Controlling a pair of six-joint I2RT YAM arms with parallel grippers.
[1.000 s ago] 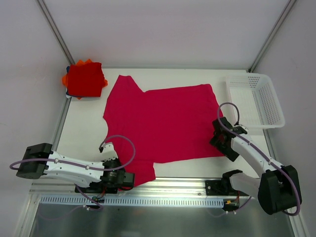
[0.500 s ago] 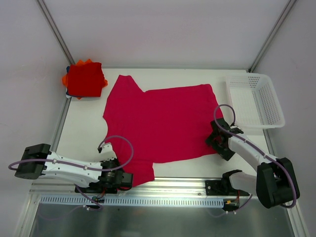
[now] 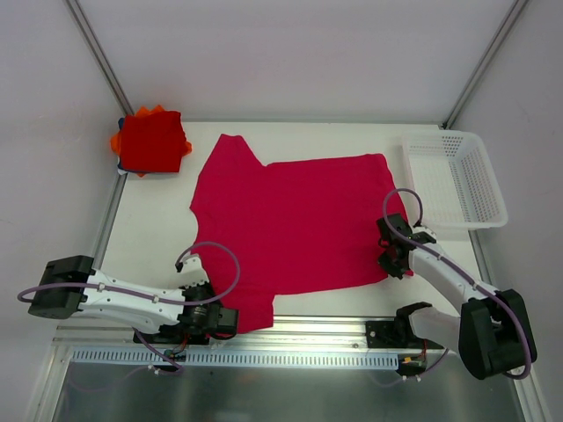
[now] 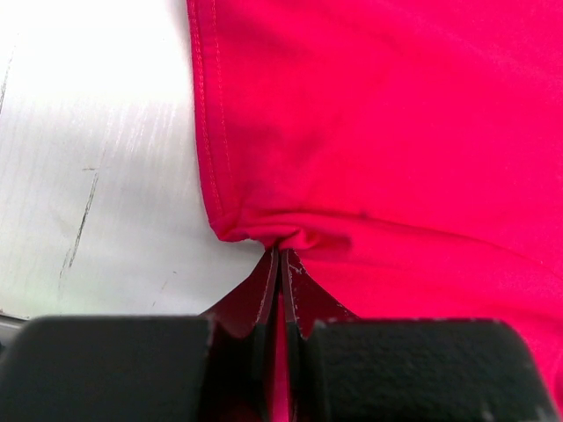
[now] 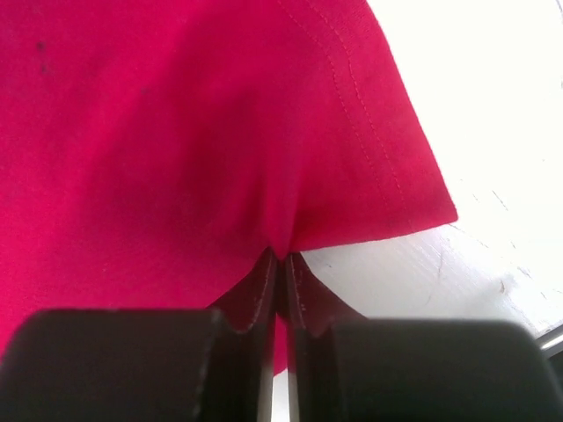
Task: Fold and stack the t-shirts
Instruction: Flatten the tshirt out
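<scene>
A crimson-pink shirt (image 3: 299, 220) lies spread out on the table (image 3: 149, 237), just left of the white basket (image 3: 466, 225). Its right hem runs close beside the basket's left wall, though I can't tell if they touch.

The right gripper (image 5: 281, 259) sits at the shirt's near corner on the basket side, just off the basket's near-left corner. Its fingers are pressed together with only a sliver between them, and a pinch of hemmed cloth is caught at the tips. The fabric puckers up into a small fold there.

The left gripper (image 4: 280, 257) is at the shirt's near corner farthest from the basket. Its fingers are likewise closed tight on a little bunch of the hem, which wrinkles right at the tips.

Between the two grips the shirt looks mostly flat, one sleeve pointing to the far side, away from the basket.

A folded stack (image 3: 151, 141) sits well apart from the basket, across the pink shirt at the table's far-left corner. It has bright red on top, with orange and a blue edge peeking out beneath.
</scene>
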